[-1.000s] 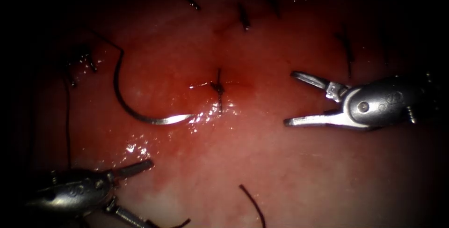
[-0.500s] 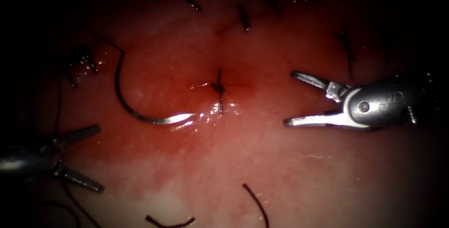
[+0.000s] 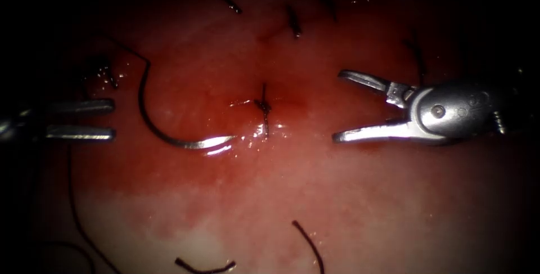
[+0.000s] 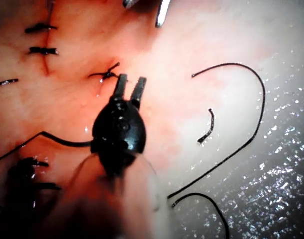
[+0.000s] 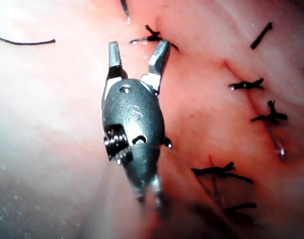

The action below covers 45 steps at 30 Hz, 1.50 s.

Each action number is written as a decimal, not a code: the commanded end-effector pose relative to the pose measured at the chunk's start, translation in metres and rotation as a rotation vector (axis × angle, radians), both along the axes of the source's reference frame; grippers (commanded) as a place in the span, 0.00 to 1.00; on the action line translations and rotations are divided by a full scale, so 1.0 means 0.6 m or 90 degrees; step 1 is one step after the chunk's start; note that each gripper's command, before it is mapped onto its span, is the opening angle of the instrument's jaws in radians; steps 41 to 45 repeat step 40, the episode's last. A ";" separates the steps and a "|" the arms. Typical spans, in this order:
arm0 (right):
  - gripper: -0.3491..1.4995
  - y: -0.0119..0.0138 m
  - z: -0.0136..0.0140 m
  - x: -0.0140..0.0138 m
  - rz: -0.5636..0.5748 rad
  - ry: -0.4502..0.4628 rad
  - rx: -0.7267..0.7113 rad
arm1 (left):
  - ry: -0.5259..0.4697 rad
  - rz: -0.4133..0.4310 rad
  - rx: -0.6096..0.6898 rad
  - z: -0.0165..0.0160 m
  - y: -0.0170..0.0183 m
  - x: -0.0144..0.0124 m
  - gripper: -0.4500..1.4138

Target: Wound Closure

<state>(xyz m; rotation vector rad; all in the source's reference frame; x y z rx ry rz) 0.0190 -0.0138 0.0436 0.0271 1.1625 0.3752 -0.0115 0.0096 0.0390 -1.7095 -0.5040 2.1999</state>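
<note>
The curved needle [image 3: 163, 136] lies loose on the tissue [image 3: 349, 195] left of the cut, its tip pointing right toward a dark knotted stitch [image 3: 262, 107]. Neither tool holds it. Thread [image 3: 72, 195] runs from its tail up and round the left side. My left tool [image 3: 112, 120] stands open and empty just left of the needle's curve; in the left wrist view its jaws [image 4: 129, 85] point at the stitch [image 4: 108, 74]. On the right of the cut my right tool [image 3: 337, 106] is wide open and empty, and its jaws [image 5: 137, 52] sit just short of the stitch [image 5: 153, 36].
Red fluid [image 3: 242, 139] glistens around the needle tip and stitch. Earlier stitches [image 3: 293, 23] line the cut further back, also as a row of stitches [image 5: 246, 83]. Cut ends of thread [image 3: 306, 243] lie near the front edge, with another cut end [image 3: 203, 266] beside them.
My left tool rose from the lower left to the needle's level and its jaws narrowed. My right tool shifted slightly left and up. The needle has not moved.
</note>
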 end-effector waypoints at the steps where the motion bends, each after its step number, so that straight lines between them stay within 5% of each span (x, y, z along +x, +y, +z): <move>1: 0.88 -0.0013 0.0002 0.0010 -0.004 0.000 -0.001 | -0.002 0.001 0.000 0.0010 -0.0016 -0.0012 0.35; 9: 0.85 0.0009 -0.0023 0.0008 -0.015 -0.006 -0.013 | -0.010 0.013 -0.016 0.0020 -0.0022 -0.0059 0.57; 45: 0.84 0.0003 -0.0018 -0.0001 -0.019 -0.003 -0.016 | -0.006 0.018 -0.029 0.0045 -0.0026 -0.0078 0.57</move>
